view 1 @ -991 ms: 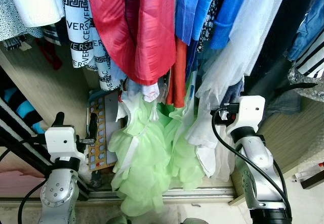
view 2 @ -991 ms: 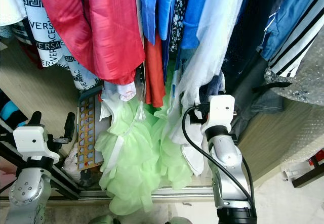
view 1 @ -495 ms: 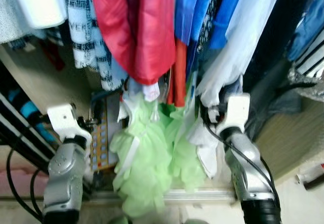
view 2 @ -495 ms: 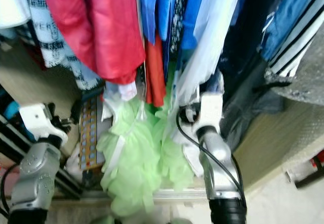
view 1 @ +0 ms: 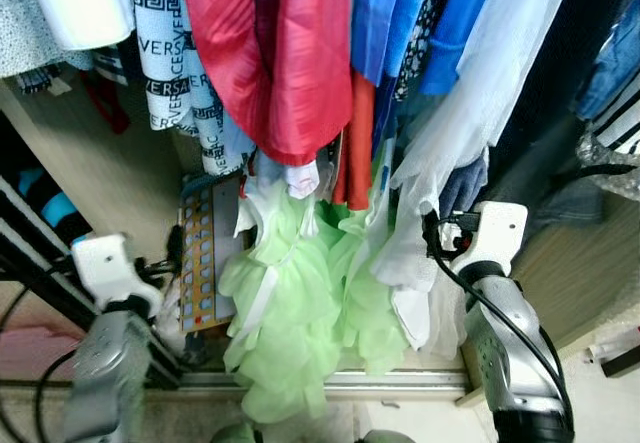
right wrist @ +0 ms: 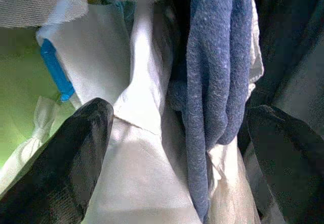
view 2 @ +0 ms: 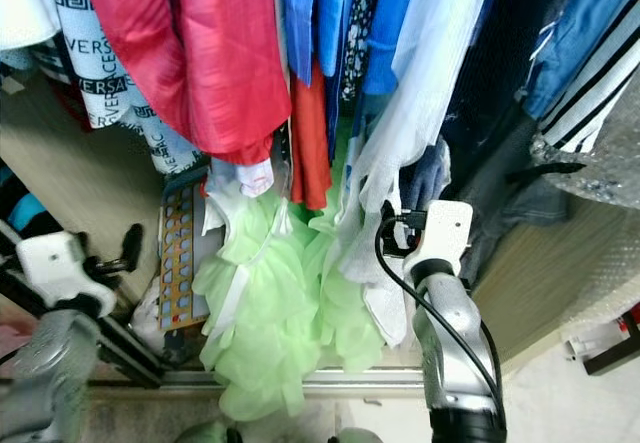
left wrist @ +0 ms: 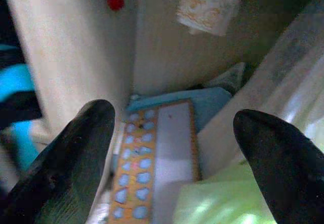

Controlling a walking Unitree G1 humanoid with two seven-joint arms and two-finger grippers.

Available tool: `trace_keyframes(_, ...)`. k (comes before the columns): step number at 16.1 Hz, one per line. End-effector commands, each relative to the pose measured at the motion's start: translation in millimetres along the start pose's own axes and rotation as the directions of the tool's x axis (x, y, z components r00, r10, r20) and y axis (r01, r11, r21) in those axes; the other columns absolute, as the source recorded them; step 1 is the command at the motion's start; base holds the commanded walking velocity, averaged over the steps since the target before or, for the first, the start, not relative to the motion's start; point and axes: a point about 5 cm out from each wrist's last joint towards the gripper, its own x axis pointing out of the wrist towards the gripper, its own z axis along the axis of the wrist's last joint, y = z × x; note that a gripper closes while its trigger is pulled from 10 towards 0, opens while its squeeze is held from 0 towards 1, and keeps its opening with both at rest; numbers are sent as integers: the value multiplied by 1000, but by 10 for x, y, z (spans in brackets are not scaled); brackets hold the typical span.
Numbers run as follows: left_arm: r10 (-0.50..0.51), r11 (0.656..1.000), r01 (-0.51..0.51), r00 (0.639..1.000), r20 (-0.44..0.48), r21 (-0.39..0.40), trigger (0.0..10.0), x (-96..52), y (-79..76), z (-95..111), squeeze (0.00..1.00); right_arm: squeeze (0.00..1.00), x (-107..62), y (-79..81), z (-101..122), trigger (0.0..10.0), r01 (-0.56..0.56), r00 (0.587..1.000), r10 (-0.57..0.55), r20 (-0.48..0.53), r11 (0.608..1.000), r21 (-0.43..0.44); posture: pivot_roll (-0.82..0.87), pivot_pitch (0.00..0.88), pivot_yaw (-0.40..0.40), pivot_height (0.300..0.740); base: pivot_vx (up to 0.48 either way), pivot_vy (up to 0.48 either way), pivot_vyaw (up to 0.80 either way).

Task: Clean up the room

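Your right end effector [right wrist: 177, 148] sits wide open, nosing into the hanging blue-grey knit garment [right wrist: 215, 82] and white shirt [right wrist: 136, 97] straight ahead, long axes vertical. Left end effector [left wrist: 172, 148], also wide, faces the orange peg board [view 1: 205, 258] on the wardrobe floor

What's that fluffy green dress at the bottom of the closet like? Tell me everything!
The green dress is pale lime and looks thin and gauzy, bunched in soft ruffled layers with a whitish ribbon down its front. It hangs low, below the red garment, its hem near the closet's metal floor track. A white garment presses against its right side, and an orange board with blue dots stands at its left.
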Motion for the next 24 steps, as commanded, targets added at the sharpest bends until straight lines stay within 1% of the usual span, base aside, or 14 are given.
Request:
trace_keyframes(1, -6, 1000, 5, 999, 39, 29, 10000, 4, -7, 72, 0, 0, -12, -16, 60, 10000, -6, 1000, 6, 26, 1000, -4, -84, 0, 2, 740, 0, 0, 0)
trace_keyframes(4, -25, 998, 20, 997, 68, 65, 10000, -23, -35, 109, 0, 0, -70, -88, 99, 10000, 12, 998, -11, 57, 1000, -10, -82, 0, 11, 740, 0, 0, 0)
trace_keyframes(7, -10, 998, 6, 998, 58, 69, 10000, -149, 13, 55, 0, 0, -198, -118, 179, 10000, -18, 994, 25, 103, 997, -69, -91, 0, -1, 740, 0, 0, 0)
trace_keyframes(9, -59, 990, 54, 998, 28, 128, 10000, -188, -22, 16, 0, 0, -185, -186, 157, 10000, 15, 995, -5, 96, 995, -103, -92, 0, -1, 740, 0, 0, 0)
trace_keyframes(10, -87, 988, 86, 996, 4, 125, 10000, -153, -53, -21, 0, 0, -152, -171, 133, 10000, 5, 996, -3, 92, 1000, -22, -94, 0, 3, 740, 0, 0, 0)
trace_keyframes(12, -188, 973, 188, 982, -11, 136, 10000, -41, -166, 0, 0, 0, -39, -108, 105, 10000, 22, 997, -21, 80, 1000, -14, -87, 0, -6, 740, 0, 0, 0)
trace_keyframes(14, -287, 943, 284, 958, -7, 172, 10000, 36, -281, 198, 0, 0, 39, 8, 256, 10000, -54, 993, 55, 103, 998, -10, -56, 0, -3, 740, 0, 0, 0)
trace_keyframes(15, -308, 925, 308, 951, -38, 222, 10000, 59, -277, 207, 0, 0, 62, 42, 272, 10000, -86, 991, 86, 102, 996, -5, -60, 0, 10, 740, 0, 0, 0)
trace_keyframes(16, -295, 920, 308, 951, -91, 242, 10000, 58, -210, -16, 0, 0, 53, 36, 75, 10000, -90, 994, 93, 60, 995, -52, -85, 0, 11, 740, 0, 0, 0)
trace_keyframes(17, -273, 933, 288, 957, -96, 215, 10000, 47, -199, -64, 0, 0, 50, 7, 30, 10000, -55, 998, 56, 33, 998, -34, -84, 0, 7, 740, 0, 0, 0)
trace_keyframes(19, -293, 934, 293, 956, -29, 205, 10000, -46, -304, -1, 0, 0, 25, 0, 152, 10000, -90, 991, 96, 96, 994, -65, -64, 0, -17, 740, 0, 0, 0)
trace_keyframes(20, -211, 940, 219, 976, -59, 260, 10000, -127, -222, -48, 0, 0, -8, -94, 96, 10000, -18, 997, 20, 78, 1000, -20, -69, 0, -30, 740, 0, 0, 0)
trace_keyframes(21, -126, 963, 135, 990, -56, 232, 10000, -206, -110, -62, 0, 0, -92, -161, 55, 10000, 8, 997, -12, 71, 998, 56, -72, 0, -36, 740, 0, 0, 0)
trace_keyframes(24, -71, 985, 74, 997, -23, 153, 10000, -293, -88, -71, 0, 0, -188, -246, 44, 10000, 46, 997, -50, 63, 998, 53, -96, 0, -21, 740, 0, 0, 0)
